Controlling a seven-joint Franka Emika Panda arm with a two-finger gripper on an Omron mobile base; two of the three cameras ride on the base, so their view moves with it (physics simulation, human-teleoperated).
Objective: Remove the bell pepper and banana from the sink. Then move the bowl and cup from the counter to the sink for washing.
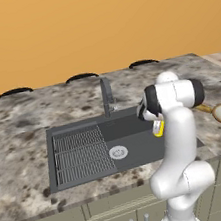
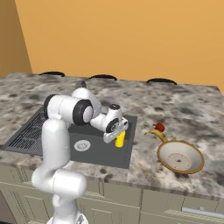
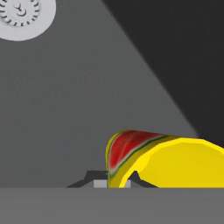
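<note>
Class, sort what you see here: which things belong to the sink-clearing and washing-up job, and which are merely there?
Job:
cup, held over the sink
bowl, on the counter
bell pepper and banana, on the counter beside the bowl
gripper

Merely there:
faucet
drain

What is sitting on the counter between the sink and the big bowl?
In the right base view, the bell pepper and the banana lie on the counter, between the sink and the bowl.
</note>
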